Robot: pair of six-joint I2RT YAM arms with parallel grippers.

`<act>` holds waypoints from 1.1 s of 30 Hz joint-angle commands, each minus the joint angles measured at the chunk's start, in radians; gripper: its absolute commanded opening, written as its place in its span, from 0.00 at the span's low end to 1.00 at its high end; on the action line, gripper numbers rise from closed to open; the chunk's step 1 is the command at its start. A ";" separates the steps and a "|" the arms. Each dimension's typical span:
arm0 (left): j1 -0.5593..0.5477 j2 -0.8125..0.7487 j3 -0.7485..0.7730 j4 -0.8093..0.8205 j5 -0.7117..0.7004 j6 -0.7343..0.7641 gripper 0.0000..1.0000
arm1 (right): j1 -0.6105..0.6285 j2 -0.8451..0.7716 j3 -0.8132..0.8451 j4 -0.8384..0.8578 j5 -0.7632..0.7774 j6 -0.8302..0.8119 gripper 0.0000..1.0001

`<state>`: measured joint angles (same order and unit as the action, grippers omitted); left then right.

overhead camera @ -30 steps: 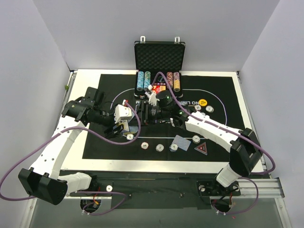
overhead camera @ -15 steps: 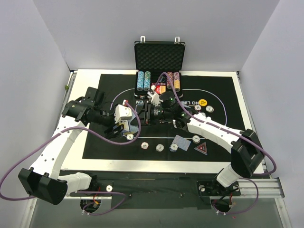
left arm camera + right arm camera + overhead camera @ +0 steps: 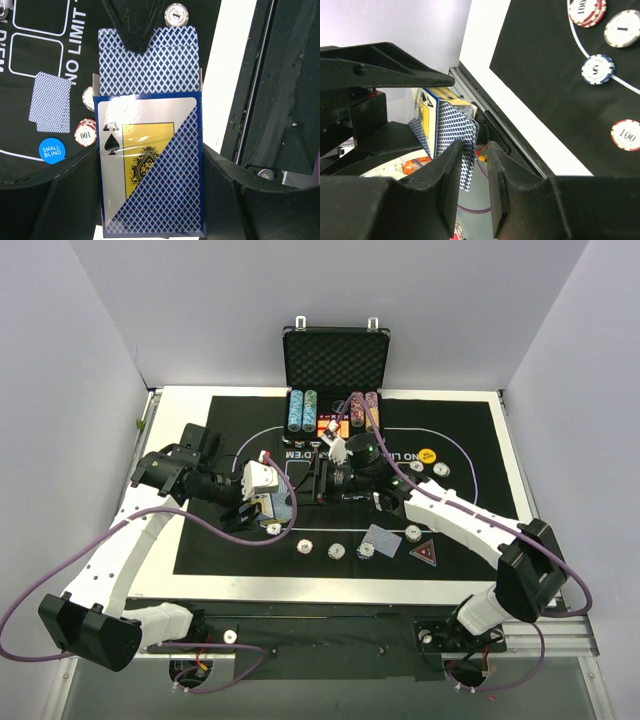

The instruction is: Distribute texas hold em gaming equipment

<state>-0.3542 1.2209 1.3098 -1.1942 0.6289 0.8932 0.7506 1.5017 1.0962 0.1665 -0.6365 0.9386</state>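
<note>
The left claw (image 3: 150, 150) is clamped on an upright blue diamond-patterned cardboard card box (image 3: 150, 190) printed with an ace of spades, holding it above the near left part of the black felt mat with white lettering (image 3: 460, 440). The box flap stands open at the top. The right claw (image 3: 475, 150) reaches in from the right. In its wrist view a narrow gap shows between its fingers, with part of the box's blue-patterned flap in that gap. Whether the fingers actually pinch the flap cannot be told. On the mat lie a face-down blue-backed card (image 3: 50, 102), a round blue disc marked SMALL BLIND (image 3: 52, 150), a red-and-white striped chip marked 100 (image 3: 85, 132) and a white chip (image 3: 176, 15). Farther right sit a round yellow disc (image 3: 427, 455) and a black-and-red triangular marker (image 3: 424, 553). The open black foam-lined case (image 3: 335, 370), with chip columns at its front, stands at the far edge of the white bench (image 3: 180, 400).
</note>
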 commanded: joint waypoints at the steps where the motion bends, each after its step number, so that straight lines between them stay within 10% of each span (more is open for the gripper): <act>1: 0.001 -0.037 0.048 0.038 0.054 -0.007 0.00 | -0.013 -0.047 0.013 -0.082 0.032 -0.063 0.26; 33: 0.001 -0.037 0.052 0.041 0.058 -0.014 0.00 | 0.061 -0.022 0.151 -0.255 0.104 -0.162 0.45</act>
<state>-0.3538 1.2098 1.3098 -1.1919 0.6415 0.8757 0.7963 1.4384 1.1934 -0.0475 -0.5518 0.8154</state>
